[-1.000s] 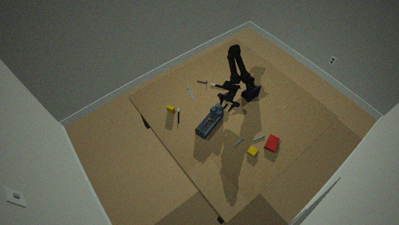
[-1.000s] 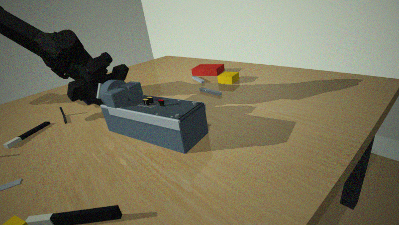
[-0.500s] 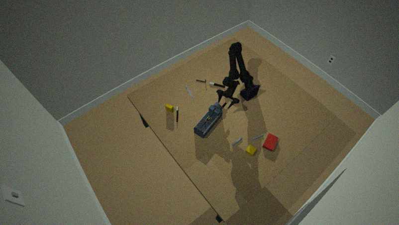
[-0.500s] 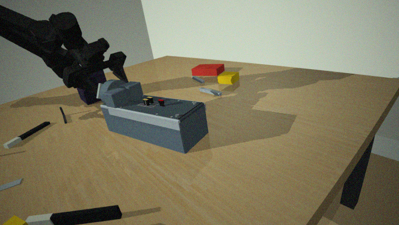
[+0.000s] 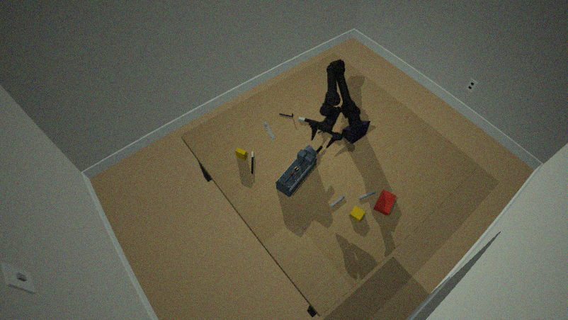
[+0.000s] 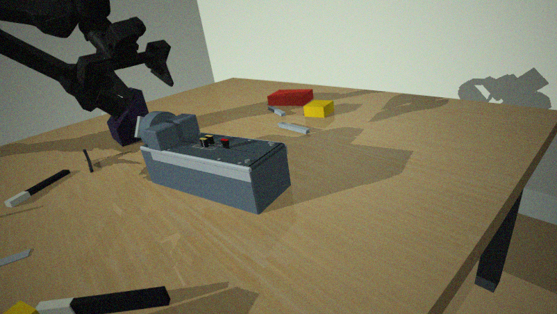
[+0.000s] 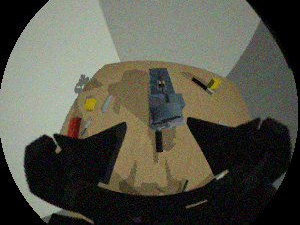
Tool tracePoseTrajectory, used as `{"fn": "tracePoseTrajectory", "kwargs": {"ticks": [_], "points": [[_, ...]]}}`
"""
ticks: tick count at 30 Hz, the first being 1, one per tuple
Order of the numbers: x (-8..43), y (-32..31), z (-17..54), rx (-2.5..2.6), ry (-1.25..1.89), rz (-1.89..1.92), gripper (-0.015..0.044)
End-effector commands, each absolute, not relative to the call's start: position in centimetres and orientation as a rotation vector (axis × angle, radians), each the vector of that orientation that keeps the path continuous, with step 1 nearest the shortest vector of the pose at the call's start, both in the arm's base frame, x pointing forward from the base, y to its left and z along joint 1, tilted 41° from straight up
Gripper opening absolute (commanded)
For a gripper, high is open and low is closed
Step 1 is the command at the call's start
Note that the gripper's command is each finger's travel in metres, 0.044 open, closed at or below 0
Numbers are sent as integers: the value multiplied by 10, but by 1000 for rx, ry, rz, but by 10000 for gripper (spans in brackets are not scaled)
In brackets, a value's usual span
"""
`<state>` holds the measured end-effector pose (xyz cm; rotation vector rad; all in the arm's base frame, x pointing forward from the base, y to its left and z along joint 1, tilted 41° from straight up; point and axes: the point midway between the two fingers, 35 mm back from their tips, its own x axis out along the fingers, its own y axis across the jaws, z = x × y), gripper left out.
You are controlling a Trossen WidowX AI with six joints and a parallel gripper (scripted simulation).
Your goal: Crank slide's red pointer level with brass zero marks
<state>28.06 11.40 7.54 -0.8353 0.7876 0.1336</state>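
The blue-grey machine [image 5: 284, 188] [image 6: 203, 177] [image 7: 172, 102] stands on the table. Its red pointer [image 5: 292, 173] [image 6: 224, 140] [image 7: 160, 75] is not level with the brass zero marks [image 5: 296, 168] [image 6: 203, 139] [image 7: 161, 83]; it sits a short way off, toward the end away from the crank. The crank wheel [image 6: 158, 117] is at the robot's end. Its black handle [image 5: 319, 149] [image 7: 159, 141] sticks out toward the arm; the machine hides it in the exterior view. My gripper [image 5: 319, 143] [image 7: 157, 122] is open and empty, raised above and back from the handle, with nothing between its fingers.
A red block [image 5: 384, 202] [image 6: 290, 97] [image 7: 74, 127], a yellow block [image 5: 357, 213] [image 6: 319, 108] [image 7: 90, 104] and grey bars [image 5: 337, 201] [image 6: 293, 128] lie on one side. Another yellow block [image 5: 241, 153] [image 7: 214, 83] and a black-and-white stick [image 5: 252, 163] [image 6: 121, 300] lie opposite.
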Motion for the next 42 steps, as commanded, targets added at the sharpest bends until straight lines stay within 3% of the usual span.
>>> {"fn": "tracePoseTrajectory", "kwargs": {"ticks": [1,9,33,42], "points": [[275,131,101,-831,777,130,440],[283,140,111,-832,775,109,440],[400,166,108,-827,775,-112,440],[408,132,66,-828,775,-113,440]]}}
